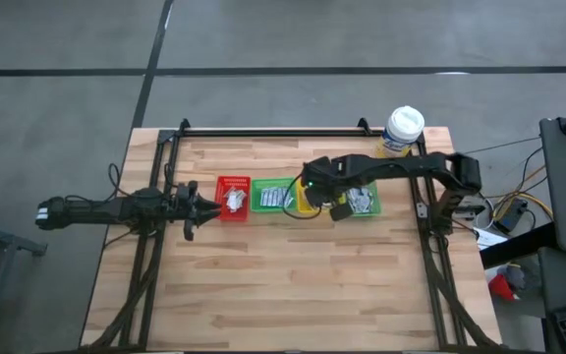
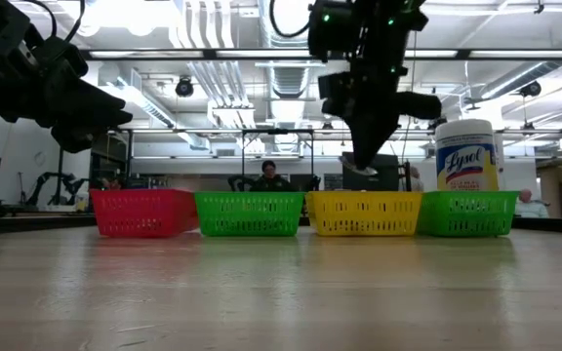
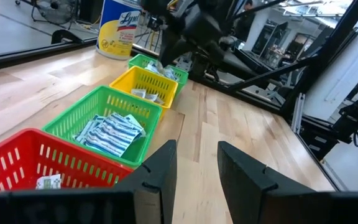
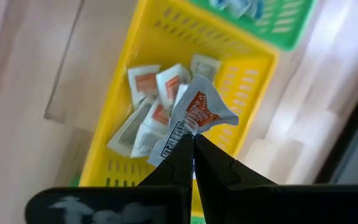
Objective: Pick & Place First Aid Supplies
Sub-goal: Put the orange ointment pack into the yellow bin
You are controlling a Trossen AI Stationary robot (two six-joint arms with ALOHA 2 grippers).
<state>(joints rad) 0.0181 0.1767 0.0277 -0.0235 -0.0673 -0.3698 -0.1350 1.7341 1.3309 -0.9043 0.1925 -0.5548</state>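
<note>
Room around the wooden counter: open lab hall, grey floor.
Grey floor surrounds the counter; beyond it, bright ceiling light strips, exposed ducts, a seated person.

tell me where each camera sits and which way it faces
High: overhead, straight down on the table; both arms show.
Low: table-top height, level across four bins; both arms come from above.
Left wrist: looks past the open left end effector along the bin row.
Right wrist: looks down past the right end effector, shut on a white-red sachet over the yellow bin.
Shared: all four show the yellow bin.
</note>
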